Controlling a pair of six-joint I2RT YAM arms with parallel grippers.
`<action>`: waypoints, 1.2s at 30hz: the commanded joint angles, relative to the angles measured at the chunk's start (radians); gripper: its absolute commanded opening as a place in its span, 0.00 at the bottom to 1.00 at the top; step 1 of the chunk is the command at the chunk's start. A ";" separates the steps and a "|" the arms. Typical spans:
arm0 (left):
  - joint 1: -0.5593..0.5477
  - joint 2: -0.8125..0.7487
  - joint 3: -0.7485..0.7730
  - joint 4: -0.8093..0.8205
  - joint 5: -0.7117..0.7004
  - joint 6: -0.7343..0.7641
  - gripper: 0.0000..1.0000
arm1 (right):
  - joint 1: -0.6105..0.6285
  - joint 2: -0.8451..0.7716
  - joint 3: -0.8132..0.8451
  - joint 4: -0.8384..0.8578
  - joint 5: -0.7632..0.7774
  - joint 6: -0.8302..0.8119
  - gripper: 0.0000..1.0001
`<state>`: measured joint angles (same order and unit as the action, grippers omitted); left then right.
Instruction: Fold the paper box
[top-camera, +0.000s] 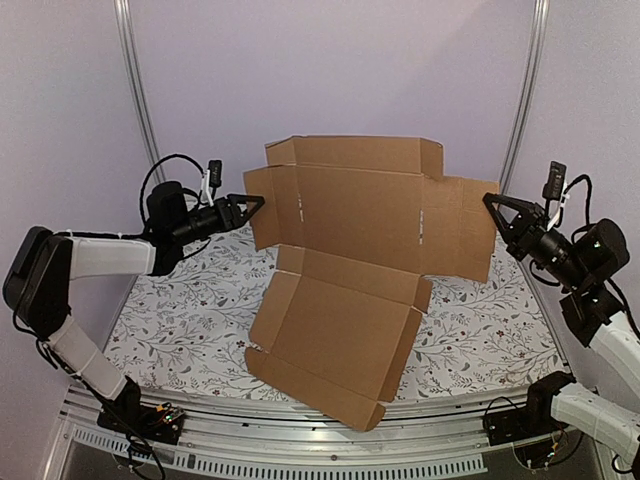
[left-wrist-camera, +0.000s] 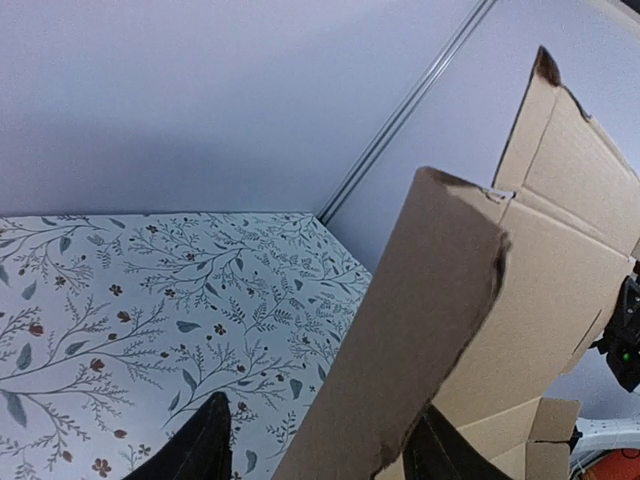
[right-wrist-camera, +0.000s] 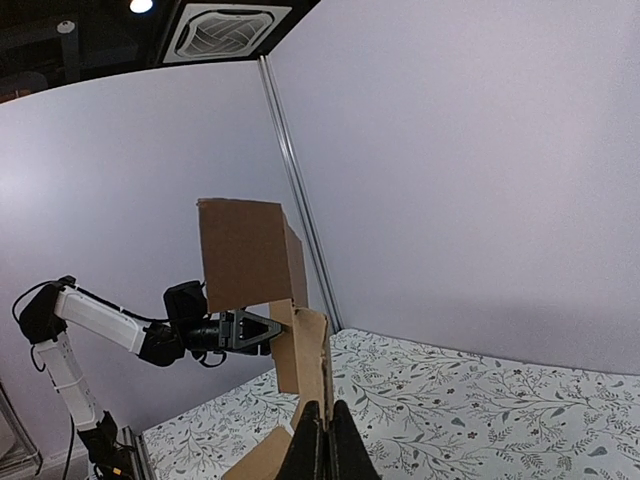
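The paper box (top-camera: 360, 215) is a brown cardboard die-cut sheet. Its upper panel stands upright above the table and its lower panel slopes down toward the near edge. My left gripper (top-camera: 255, 203) is at the sheet's left side flap. In the left wrist view (left-wrist-camera: 322, 455) its jaws stand wide apart, with the flap (left-wrist-camera: 420, 330) passing between them. My right gripper (top-camera: 490, 200) is at the right side flap. In the right wrist view (right-wrist-camera: 322, 440) its jaws are pinched on the flap's edge (right-wrist-camera: 315, 360).
The table is covered by a floral cloth (top-camera: 170, 320). Purple walls with aluminium posts (top-camera: 135, 90) close in the back and sides. The sheet's lower corner (top-camera: 365, 420) reaches the table's near rail.
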<state>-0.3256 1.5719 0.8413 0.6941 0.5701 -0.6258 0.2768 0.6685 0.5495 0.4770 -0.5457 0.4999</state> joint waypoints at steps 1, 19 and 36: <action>0.010 0.012 0.033 0.005 0.045 0.015 0.51 | 0.007 -0.023 0.016 -0.026 -0.011 0.014 0.00; 0.000 -0.077 0.024 -0.103 0.061 0.106 0.00 | 0.010 -0.032 0.053 -0.165 0.032 -0.011 0.01; -0.064 -0.242 -0.050 -0.303 -0.079 0.339 0.00 | 0.014 -0.027 0.270 -0.623 0.172 -0.289 0.61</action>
<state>-0.3630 1.3613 0.8013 0.4500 0.5327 -0.3710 0.2813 0.6445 0.7750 -0.0696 -0.3817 0.2886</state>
